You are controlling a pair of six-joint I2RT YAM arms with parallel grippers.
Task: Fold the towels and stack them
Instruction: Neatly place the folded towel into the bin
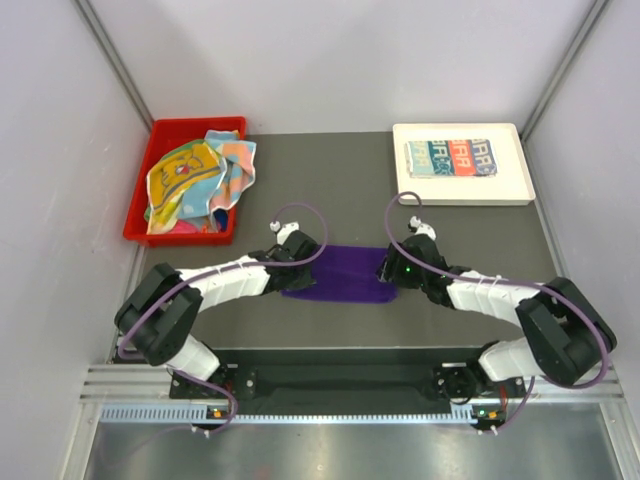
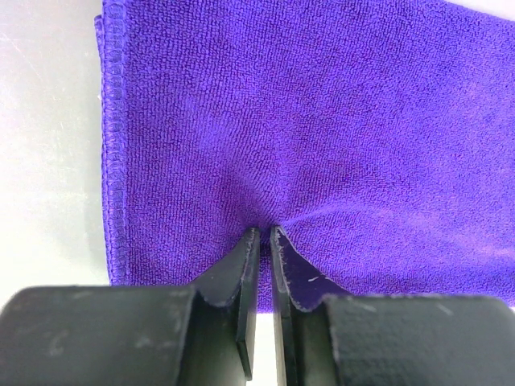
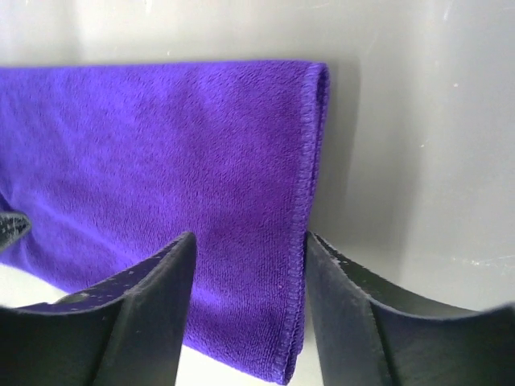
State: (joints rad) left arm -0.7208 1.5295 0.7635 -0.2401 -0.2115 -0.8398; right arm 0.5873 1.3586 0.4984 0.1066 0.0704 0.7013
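Overhead, I can't make out either set of fingers: the wrists cover both ends of the purple towel (image 1: 335, 275), a flat folded band at frame centre on the dark table (image 1: 340, 200). Up close, the left gripper (image 2: 264, 233) is nearly closed, pinching a pucker of cloth. The right gripper (image 3: 249, 241) stands wide, straddling the stitched end. The other towels (image 1: 195, 185) lie crumpled in the red bin (image 1: 178, 237) at upper left. A lettered towel (image 1: 452, 157) lies folded in the white tray (image 1: 460, 190) at upper right.
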